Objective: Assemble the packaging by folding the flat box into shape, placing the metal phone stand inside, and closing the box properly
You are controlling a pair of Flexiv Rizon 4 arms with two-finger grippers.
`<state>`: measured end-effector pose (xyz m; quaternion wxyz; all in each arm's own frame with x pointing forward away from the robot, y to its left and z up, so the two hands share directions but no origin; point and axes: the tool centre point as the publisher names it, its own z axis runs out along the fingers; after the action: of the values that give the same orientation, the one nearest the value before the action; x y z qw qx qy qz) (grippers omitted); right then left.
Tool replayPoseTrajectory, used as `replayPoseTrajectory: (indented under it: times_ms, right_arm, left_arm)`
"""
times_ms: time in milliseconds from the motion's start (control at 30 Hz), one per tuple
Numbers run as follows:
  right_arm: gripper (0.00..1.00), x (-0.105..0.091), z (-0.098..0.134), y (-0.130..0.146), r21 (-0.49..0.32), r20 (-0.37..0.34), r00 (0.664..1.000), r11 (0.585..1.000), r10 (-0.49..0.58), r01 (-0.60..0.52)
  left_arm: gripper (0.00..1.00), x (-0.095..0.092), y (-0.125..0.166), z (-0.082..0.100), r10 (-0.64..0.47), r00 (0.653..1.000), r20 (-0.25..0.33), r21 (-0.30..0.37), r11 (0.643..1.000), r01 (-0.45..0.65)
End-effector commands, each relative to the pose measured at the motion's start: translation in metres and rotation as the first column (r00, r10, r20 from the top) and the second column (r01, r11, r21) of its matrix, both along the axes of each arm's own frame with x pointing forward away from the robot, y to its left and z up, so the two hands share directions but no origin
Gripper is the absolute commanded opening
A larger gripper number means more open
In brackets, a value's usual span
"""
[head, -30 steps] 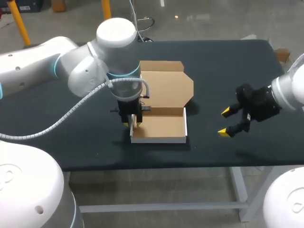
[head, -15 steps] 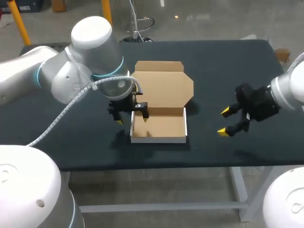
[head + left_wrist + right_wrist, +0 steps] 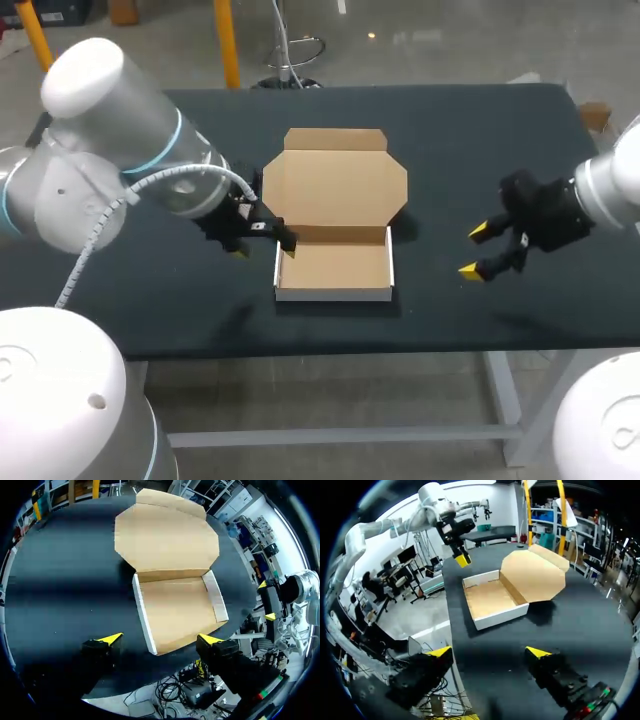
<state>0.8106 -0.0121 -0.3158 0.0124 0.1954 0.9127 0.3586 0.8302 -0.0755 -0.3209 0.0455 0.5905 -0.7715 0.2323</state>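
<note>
My left arm came in from the left side, and its left gripper [image 3: 264, 251] hung just beside the left wall of the cardboard box [image 3: 335, 266], fingers spread apart and holding nothing. In the left wrist view, the box [image 3: 175, 611] lay straight ahead of the left gripper [image 3: 160, 639], with the tray's near corner showing between the two yellow tips. I could not tell whether either tip touched the cardboard.

The box sat near the middle of the dark table [image 3: 450, 140]. Its tray was already formed, with the front and side walls standing. Its long axis, with the lid open, ran across the table from front to back. The lid [image 3: 335, 184] lay flat and open on the far side, hinged along the tray's back edge. The tray was empty, and no view showed the metal phone stand.

Further right, well apart from the box, the right gripper [image 3: 474, 251] hovered over the table with its fingers parted and empty. From its own wrist view, the box [image 3: 492, 599] sat well ahead of the right gripper [image 3: 489, 652]. The left arm was clearly the nearer of the two. By my judgement, folding looked done and loading the stand came next.
</note>
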Motion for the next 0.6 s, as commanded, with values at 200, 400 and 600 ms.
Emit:
replayPoseTrajectory:
  times_ms: [200, 400, 600]
  right_arm:
    - [1.00, -0.007, 0.015, -0.017, 0.019, -0.028, 0.997, 0.997, -0.077, 0.078]
    - [1.00, -0.013, 0.022, -0.029, 0.003, -0.059, 0.986, 0.988, -0.157, 0.157]
    - [1.00, -0.020, 0.031, -0.046, -0.016, -0.088, 0.964, 0.968, -0.252, 0.252]
  left_arm:
    - [1.00, -0.030, 0.032, 0.036, 0.001, 0.999, 0.051, -0.072, 0.997, 0.003]
    - [1.00, -0.043, 0.048, 0.053, 0.017, 1.000, 0.025, -0.071, 0.997, -0.015]
    - [1.00, -0.058, 0.061, 0.070, 0.039, 0.999, -0.011, -0.052, 0.998, -0.039]
